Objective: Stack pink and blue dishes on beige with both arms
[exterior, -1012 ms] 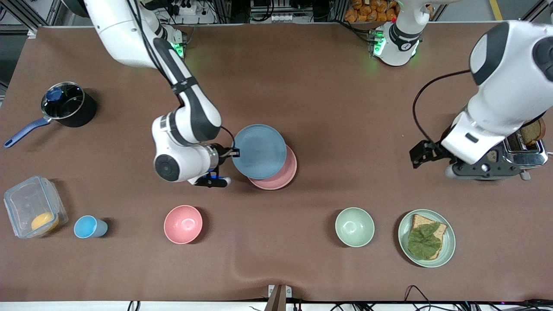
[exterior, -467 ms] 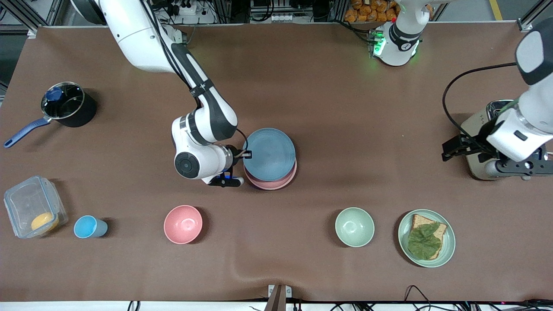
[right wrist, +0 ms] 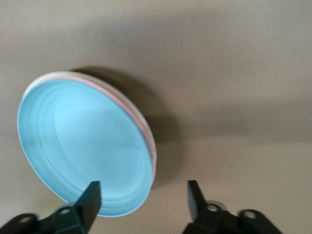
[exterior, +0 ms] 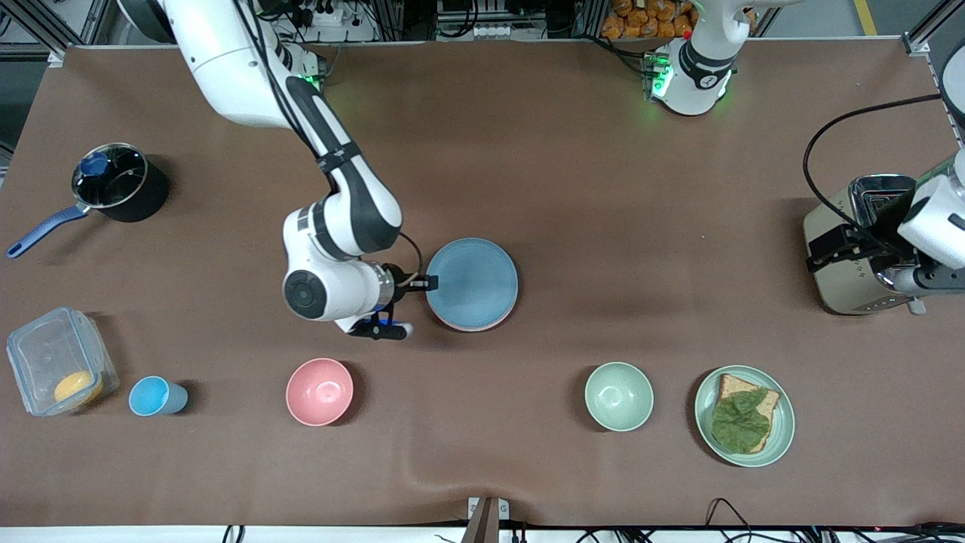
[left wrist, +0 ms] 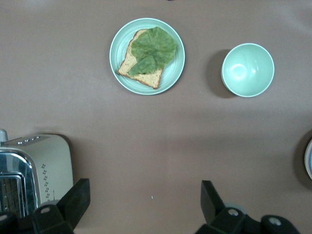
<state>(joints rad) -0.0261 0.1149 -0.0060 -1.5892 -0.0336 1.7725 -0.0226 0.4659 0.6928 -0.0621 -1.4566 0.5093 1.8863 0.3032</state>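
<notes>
The light blue plate [exterior: 472, 283] [right wrist: 83, 151] lies on top of a stack in the middle of the table. Beneath it only a thin rim of the pink plate [right wrist: 147, 134] shows, and under that a pale sliver of the beige plate [right wrist: 46, 78]. My right gripper [exterior: 418, 285] [right wrist: 142, 200] is open at the stack's edge toward the right arm's end; the blue rim reaches between its fingers without touching them. My left gripper [exterior: 825, 253] [left wrist: 146, 204] is open and holds nothing, up over the table beside the toaster [exterior: 859, 249].
A green plate with toast and lettuce [exterior: 744, 415] and a green bowl [exterior: 619, 396] sit nearer the front camera. A pink bowl [exterior: 320, 391], a blue cup [exterior: 154, 396], a clear container [exterior: 60, 369] and a pot [exterior: 117, 181] are toward the right arm's end.
The right gripper brought the blue plate down squarely onto the pink one and opened. The left arm drew back toward its own end.
</notes>
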